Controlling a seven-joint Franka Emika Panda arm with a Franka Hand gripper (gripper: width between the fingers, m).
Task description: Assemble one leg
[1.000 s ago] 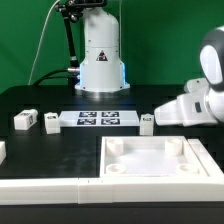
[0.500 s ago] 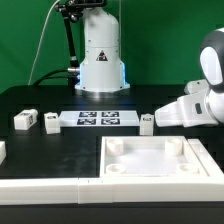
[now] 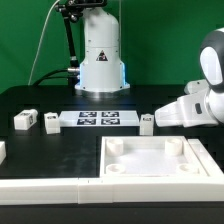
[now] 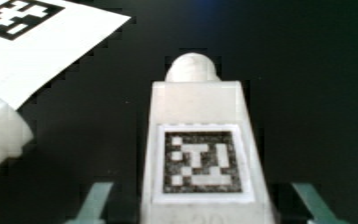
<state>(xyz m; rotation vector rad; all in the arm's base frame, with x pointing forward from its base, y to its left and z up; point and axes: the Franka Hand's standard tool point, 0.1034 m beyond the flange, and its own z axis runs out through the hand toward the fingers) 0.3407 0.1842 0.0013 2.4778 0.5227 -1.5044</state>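
A leg (image 4: 202, 130), a small white post with a square tag on its face, lies on the black table between my fingers (image 4: 101, 203). My gripper (image 4: 208, 206) is closed on the leg; both fingers press against the leg's sides. In the exterior view the gripper (image 3: 155, 118) reaches in from the right to this leg (image 3: 146, 123), just right of the marker board. Two more legs (image 3: 25, 120) (image 3: 50, 123) lie left of the marker board.
The marker board (image 3: 98, 119) lies mid-table and shows in the wrist view (image 4: 34, 45). The large square white recessed panel (image 3: 205, 165) lies at the front. The robot base (image 3: 100, 55) stands at the back. A white piece (image 3: 2, 150) sits at the left edge.
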